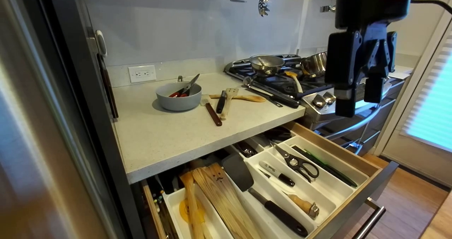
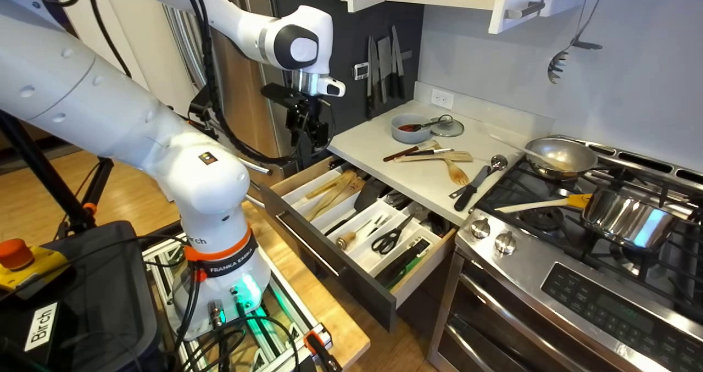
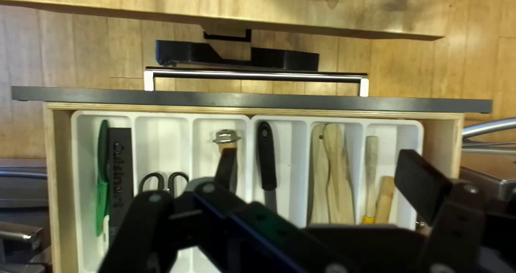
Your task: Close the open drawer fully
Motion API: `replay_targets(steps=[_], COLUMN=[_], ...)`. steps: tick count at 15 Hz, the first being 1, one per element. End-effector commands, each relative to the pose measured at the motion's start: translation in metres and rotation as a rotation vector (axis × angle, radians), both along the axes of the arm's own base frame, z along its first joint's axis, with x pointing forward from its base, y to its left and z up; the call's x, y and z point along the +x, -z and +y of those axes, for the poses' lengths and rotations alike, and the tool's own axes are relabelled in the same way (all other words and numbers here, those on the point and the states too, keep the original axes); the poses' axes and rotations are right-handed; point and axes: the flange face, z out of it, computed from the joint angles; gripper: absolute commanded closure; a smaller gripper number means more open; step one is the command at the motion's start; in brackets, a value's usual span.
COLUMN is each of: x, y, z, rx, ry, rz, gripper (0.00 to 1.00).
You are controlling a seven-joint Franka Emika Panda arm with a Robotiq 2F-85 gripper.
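The drawer stands pulled out below the counter, with its dark front [image 2: 360,292] away from the cabinet; the front also shows in the wrist view [image 3: 252,98]. Its silver bar handle [image 3: 258,75] runs along the outer side and shows in both exterior views [image 1: 369,223] [image 2: 307,245]. A whitish divider tray [image 3: 250,121] inside holds utensils. My gripper [image 1: 359,98] hangs well above the drawer, touching nothing; it also shows in an exterior view [image 2: 314,135]. In the wrist view its fingers [image 3: 322,172] are spread wide with nothing between them, and they hide part of the tray.
The counter [image 1: 159,136] overhangs the drawer and bears a grey bowl [image 1: 179,97] and loose utensils. A stove [image 2: 549,251] with pans stands beside the drawer. A wooden table [image 2: 335,328] carrying the robot base faces the drawer front across a narrow gap.
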Motion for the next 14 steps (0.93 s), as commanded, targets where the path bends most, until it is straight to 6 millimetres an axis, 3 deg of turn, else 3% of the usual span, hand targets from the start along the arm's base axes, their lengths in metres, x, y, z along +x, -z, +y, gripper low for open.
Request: replay_targets(steps=[1, 4, 8, 12, 13, 14], x=[0.017, 0.022, 0.02, 0.003, -0.005, 0.005], y=[0.044, 0.075, 0.134, 0.182, 0.191, 0.171], z=[-0.034, -0.068, -0.11, -0.14, -0.144, -0.138], rx=[-0.027, 0.041, 0.071, -0.083, -0.123, -0.054], ry=[-0.048, -0.044, 0.036, 0.064, 0.059, 0.061], rz=[0.081, 0.151, 0.24, 0.355, 0.396, 0.342], gripper=[0.0, 0.0, 0.0, 0.0, 0.0, 0.0])
